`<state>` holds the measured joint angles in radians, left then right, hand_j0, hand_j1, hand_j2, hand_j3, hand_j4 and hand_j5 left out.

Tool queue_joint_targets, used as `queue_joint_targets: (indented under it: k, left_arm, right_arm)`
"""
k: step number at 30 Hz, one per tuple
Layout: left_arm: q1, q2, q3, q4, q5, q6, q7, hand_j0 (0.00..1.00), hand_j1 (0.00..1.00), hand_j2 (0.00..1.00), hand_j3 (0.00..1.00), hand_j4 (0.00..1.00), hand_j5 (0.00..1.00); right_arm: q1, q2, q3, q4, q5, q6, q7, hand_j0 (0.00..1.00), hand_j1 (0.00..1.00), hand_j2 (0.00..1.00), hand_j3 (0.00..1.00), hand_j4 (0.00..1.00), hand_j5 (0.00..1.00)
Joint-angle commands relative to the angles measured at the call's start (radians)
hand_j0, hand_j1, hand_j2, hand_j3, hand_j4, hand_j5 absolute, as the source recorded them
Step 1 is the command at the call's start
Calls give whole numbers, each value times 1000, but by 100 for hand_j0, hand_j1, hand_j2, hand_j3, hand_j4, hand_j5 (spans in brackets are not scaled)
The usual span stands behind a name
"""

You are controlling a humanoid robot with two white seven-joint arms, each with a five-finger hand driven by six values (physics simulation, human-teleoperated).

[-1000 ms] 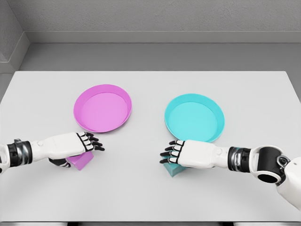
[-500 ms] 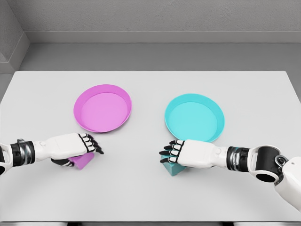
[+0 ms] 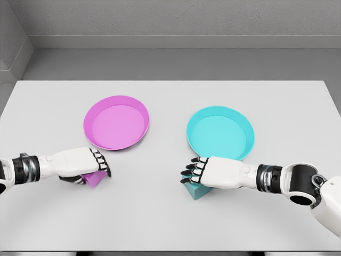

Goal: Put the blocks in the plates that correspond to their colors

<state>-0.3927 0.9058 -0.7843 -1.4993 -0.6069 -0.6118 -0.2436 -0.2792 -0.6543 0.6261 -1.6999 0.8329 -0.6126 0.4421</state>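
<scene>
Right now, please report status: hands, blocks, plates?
Left hand shut on purple block. Right hand open over teal block. Purple plate, teal plate empty, nothing blocking.

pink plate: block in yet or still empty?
Empty. The pink plate shows only bare floor; the pink block sits on the table under the left hand.
</scene>
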Motion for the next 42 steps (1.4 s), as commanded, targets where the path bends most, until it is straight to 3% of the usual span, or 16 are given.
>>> queue_joint_targets:
  k: [1, 30, 35, 42]
  left_arm:
    - [-2, 1, 0, -13, 7, 1, 0, 65, 65, 65, 65, 65, 65]
    - [-140, -67, -3, 25, -5, 1, -2, 65, 65, 65, 65, 65, 65]
    - [-164, -99, -9, 54, -7, 1, -17, 65, 65, 65, 65, 65, 65]
    - [-201, -145, -12, 77, -7, 1, -54, 65, 65, 65, 65, 65, 65]
  right_arm:
    - [0, 1, 0, -1, -9, 2, 0, 100, 100, 100, 100, 100, 100]
    - [-2, 13, 50, -1, 12, 2, 29, 100, 100, 100, 100, 100, 100]
    - [-2, 13, 50, -1, 15, 2, 37, 87, 87, 87, 87, 87, 87]
    - [-3, 13, 49, -1, 9, 2, 44, 79, 79, 79, 79, 79, 79]
